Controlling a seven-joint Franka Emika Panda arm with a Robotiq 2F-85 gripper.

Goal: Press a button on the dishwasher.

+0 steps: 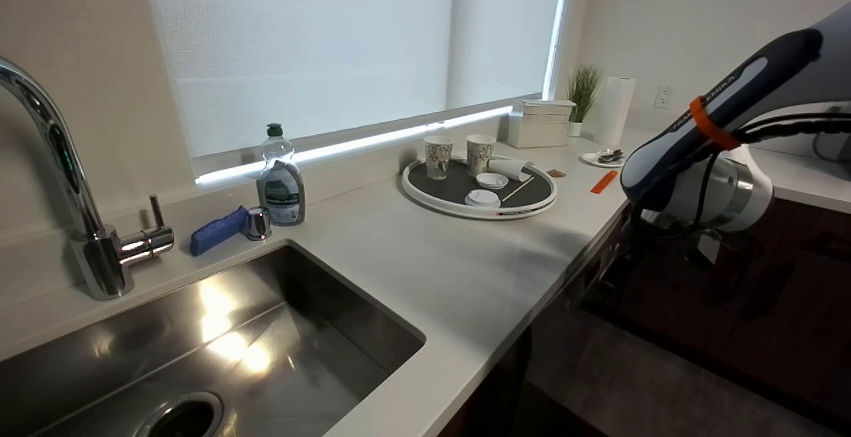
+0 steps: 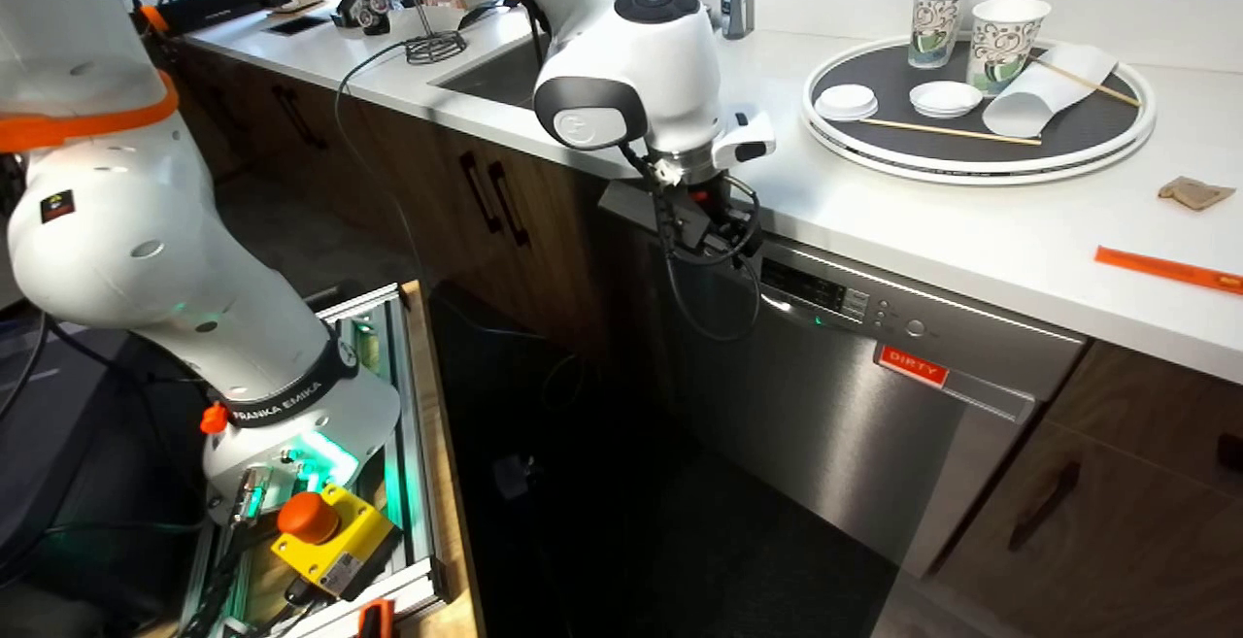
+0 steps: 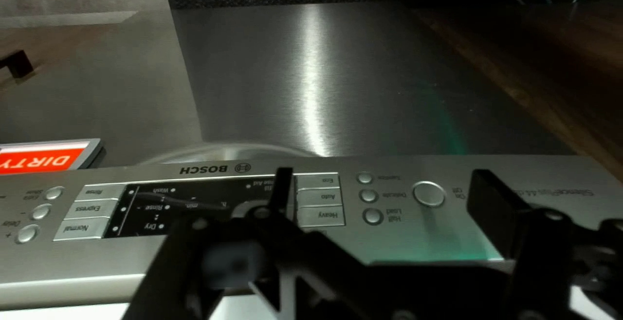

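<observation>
The stainless-steel Bosch dishwasher (image 2: 845,434) is built in beneath the white countertop (image 2: 923,220). The Robotiq gripper (image 3: 385,194) is held near the countertop's front edge, its fingers (image 3: 494,213) spread apart; in the wrist view, the round On/Off button (image 3: 429,194) is seen between them. Below the countertop, a red DIRTY sign (image 2: 912,365) is displayed; on the countertop, a round tray (image 2: 952,156) is set.

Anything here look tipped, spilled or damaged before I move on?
Yes: on the tray, a white cup lies on its side while two patterned cups stand upright. No spill shows, and the dishwasher has no obvious damage.
</observation>
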